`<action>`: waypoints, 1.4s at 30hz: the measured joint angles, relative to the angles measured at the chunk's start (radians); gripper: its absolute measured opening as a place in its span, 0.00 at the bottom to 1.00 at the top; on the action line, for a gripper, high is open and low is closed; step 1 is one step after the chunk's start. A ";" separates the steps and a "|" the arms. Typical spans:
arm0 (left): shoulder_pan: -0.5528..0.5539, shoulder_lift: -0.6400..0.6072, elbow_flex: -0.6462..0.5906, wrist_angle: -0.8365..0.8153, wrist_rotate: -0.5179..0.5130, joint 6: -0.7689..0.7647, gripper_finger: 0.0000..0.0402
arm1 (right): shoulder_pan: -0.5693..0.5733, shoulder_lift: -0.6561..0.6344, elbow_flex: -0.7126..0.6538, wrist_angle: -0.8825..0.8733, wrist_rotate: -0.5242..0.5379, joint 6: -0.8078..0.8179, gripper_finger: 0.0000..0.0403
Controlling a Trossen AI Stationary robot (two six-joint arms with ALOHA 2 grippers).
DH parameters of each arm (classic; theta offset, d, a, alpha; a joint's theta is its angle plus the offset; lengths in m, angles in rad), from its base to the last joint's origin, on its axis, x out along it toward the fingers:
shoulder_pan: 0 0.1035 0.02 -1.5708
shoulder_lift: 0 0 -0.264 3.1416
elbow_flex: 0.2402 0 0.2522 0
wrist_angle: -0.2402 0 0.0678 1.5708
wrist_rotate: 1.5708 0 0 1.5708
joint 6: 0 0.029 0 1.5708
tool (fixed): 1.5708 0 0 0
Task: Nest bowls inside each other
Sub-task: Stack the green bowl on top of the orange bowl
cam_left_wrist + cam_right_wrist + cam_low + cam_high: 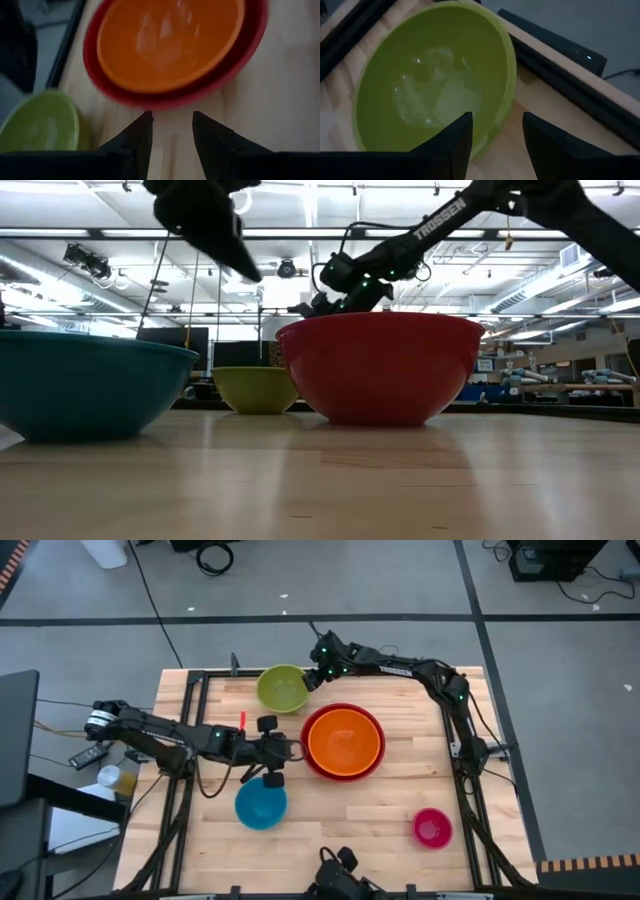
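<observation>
An orange bowl [344, 738] sits nested in a red bowl [318, 768] at the table's middle. A green bowl [282, 688] stands on the table at the far side. A blue bowl [261, 806] stands near the front left, and a small magenta bowl [432, 828] at the front right. My left gripper [172, 115] hovers open just left of the red bowl [165, 100], with nothing between its fingers. My right gripper [495, 117] is open at the green bowl's right rim [509, 75], one finger over the inside and one outside it.
A black frame [200, 675] runs along the table's left, far and right edges. Bare wood lies between the red bowl and the magenta bowl. My left arm [160, 730] stretches across the table's left part, above and behind the blue bowl.
</observation>
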 joint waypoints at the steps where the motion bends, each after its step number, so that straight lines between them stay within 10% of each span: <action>1: 0.000 0.000 0.000 0.022 0.000 0.012 0.35 | -0.003 0.006 0.004 0.008 -0.005 -0.002 0.45; 26: 0.153 -0.001 -0.245 0.140 0.003 -0.184 0.35 | -0.012 0.059 0.004 0.057 -0.117 -0.007 0.43; 42: 0.199 -0.001 -0.245 0.139 -0.024 -0.152 0.35 | 0.006 0.051 0.004 -0.014 -0.092 -0.033 0.05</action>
